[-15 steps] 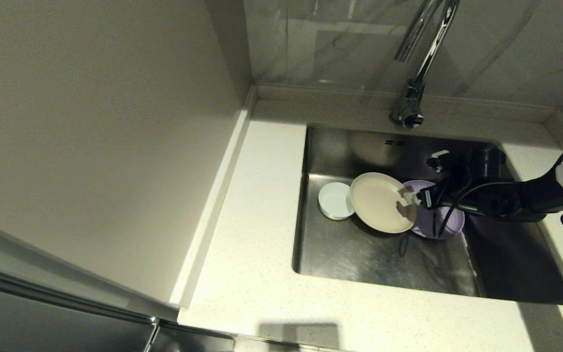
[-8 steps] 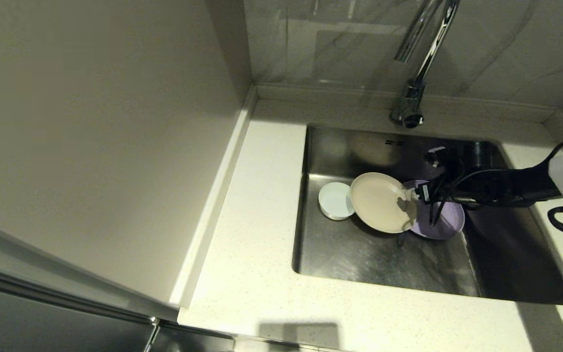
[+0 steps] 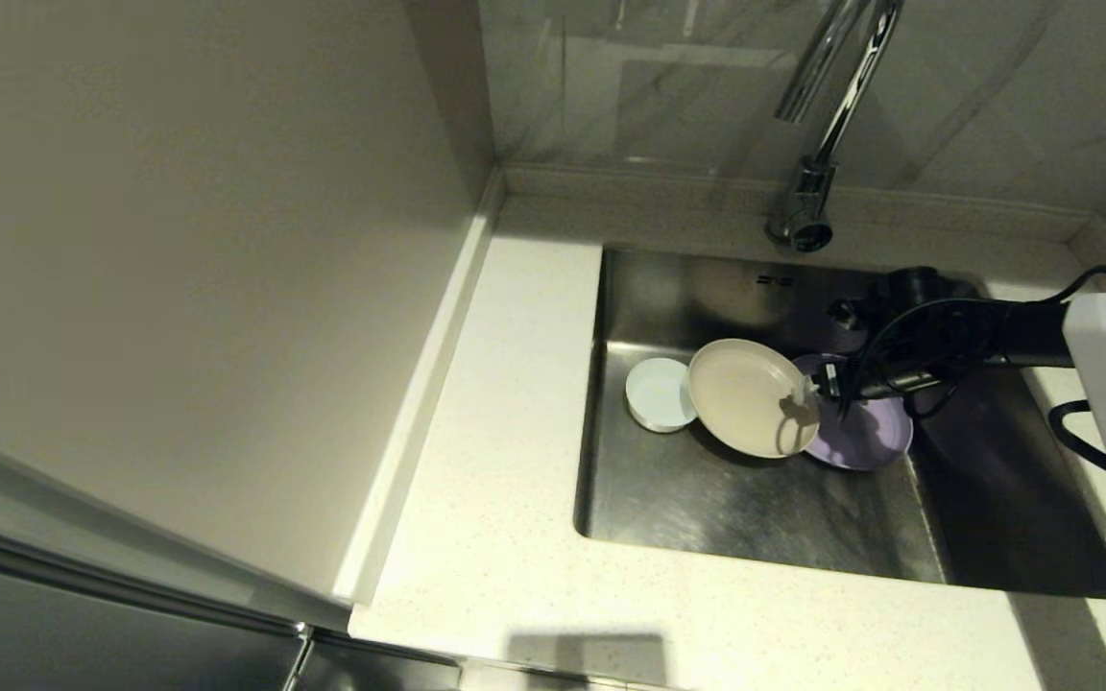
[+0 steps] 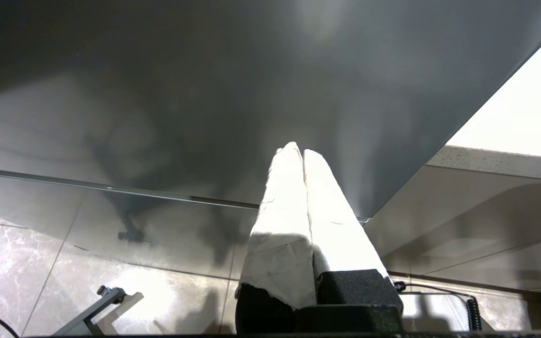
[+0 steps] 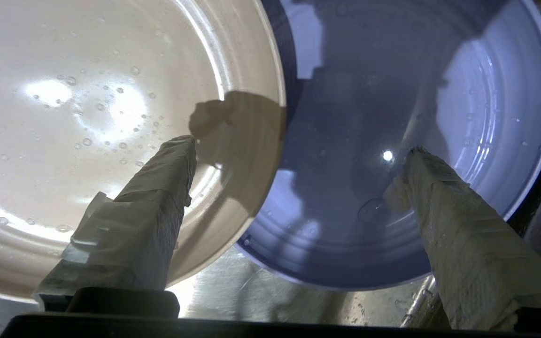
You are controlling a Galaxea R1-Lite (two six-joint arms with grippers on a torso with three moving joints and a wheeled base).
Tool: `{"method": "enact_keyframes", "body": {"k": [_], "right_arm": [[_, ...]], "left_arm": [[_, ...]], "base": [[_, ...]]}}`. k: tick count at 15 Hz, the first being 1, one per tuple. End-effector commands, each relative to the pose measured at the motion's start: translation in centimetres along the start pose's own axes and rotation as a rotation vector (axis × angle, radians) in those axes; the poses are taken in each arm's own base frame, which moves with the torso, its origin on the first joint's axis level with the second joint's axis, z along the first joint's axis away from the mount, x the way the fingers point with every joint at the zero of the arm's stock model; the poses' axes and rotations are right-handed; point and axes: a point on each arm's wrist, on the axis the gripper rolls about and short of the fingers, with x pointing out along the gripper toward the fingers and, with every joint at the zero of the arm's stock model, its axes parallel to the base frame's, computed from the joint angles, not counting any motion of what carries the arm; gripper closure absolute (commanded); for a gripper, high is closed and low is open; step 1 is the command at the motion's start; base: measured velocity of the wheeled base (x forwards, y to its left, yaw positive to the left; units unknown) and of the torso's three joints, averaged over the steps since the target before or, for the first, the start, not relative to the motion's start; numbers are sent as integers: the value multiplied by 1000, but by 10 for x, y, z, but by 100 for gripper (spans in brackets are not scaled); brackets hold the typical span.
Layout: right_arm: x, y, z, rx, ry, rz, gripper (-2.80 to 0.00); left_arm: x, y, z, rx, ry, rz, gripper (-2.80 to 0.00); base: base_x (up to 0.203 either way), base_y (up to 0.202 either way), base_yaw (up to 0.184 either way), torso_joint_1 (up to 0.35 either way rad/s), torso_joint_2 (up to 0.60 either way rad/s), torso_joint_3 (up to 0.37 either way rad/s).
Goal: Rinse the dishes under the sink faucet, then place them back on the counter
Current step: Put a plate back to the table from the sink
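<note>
Left end effector [image 4: 297, 157]: both white-wrapped fingers [image 4: 280, 220] pressed together along their length, nothing between them, black mount at their base. They point at a dark grey cabinet panel [image 4: 204, 94] showing a blurred shadow. Glossy marbled floor tiles [image 4: 26, 253] sit under the panel, with a small metal bracket [image 4: 106, 300] on them. Speckled tabletop edge [image 4: 500, 162] off to one side, plus a coiled black cable [image 4: 471, 312].

White bowl [image 3: 660, 393], beige plate [image 3: 745, 396] and lilac plate [image 3: 868, 434] lie in steel sink [image 3: 707, 499]; beige overlaps lilac; chrome faucet [image 3: 817, 163] behind.
</note>
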Motion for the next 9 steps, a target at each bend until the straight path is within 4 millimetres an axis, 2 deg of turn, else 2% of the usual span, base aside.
{"method": "enact_keyframes", "body": {"k": [1,5,8,9], "right_arm": [[5,4,-2,-5,10,8,-280],[11,10,-6,-7,24,22,-280],[14,22,-8,8,33,39,-280],[14,23,-8,16,35,40,0]], "left_arm": [[0,0,0,-1,-2,1,0],[0,0,0,-1,-2,1,0],[0,0,0,-1,-2,1,0],[0,0,0,-1,-2,1,0]], "base": [[0,0,0,0,0,0],[0,0,0,0,0,0],[0,0,0,0,0,0],[0,0,0,0,0,0]]}}
